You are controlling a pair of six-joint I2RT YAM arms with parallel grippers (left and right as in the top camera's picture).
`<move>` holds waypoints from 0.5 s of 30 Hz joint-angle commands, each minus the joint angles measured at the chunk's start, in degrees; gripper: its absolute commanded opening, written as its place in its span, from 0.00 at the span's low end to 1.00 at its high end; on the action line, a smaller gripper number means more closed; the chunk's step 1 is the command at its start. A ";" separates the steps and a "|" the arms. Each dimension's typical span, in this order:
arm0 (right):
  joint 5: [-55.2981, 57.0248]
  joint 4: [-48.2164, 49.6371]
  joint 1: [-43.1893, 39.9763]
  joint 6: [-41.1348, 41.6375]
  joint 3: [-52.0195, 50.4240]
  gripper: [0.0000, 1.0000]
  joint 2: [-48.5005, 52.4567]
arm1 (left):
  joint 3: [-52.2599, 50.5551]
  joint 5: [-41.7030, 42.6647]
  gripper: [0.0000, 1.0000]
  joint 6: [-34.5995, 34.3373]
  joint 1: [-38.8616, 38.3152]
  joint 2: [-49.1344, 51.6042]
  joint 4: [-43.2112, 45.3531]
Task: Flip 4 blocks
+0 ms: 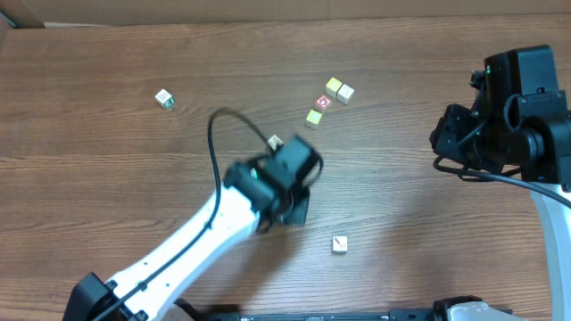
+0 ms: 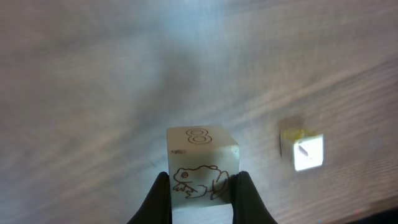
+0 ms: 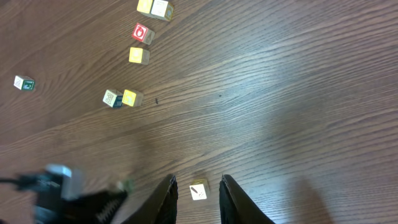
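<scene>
left hand (image 2: 203, 179) clamped on frog block (image 2: 202, 146) | right hand (image 3: 198, 179) apart | lone block (image 1: 339, 243), bare table (image 1: 428, 267) around

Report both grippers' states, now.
Left gripper: closed, holding the frog block.
Right gripper: open, holding nothing.

**Layout seen from overhead.** On the bench (image 1: 428, 53), a touching pair of blocks (image 1: 339, 89) is lying farthest back, with two cubes (image 1: 314, 117) sitting just before it. A lone cube (image 1: 163, 99) is lying well apart to the left. A middle block (image 1: 276, 142) is sitting just behind the left arm. A near block (image 1: 340, 244) is lying right of the left end effector (image 2: 202, 180), which is gripping a held block (image 2: 199, 149).
</scene>
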 commanded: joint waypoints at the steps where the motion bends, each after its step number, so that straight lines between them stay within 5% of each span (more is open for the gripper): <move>1: 0.61 0.31 -0.28 -0.74 -0.11 0.25 -0.76 | -7.65 1.33 0.04 -11.93 -4.35 -3.06 3.80; 15: 0.02 -1.88 -0.28 -1.66 -0.11 0.25 -0.76 | -21.97 3.89 0.04 -21.14 -12.15 -0.09 26.03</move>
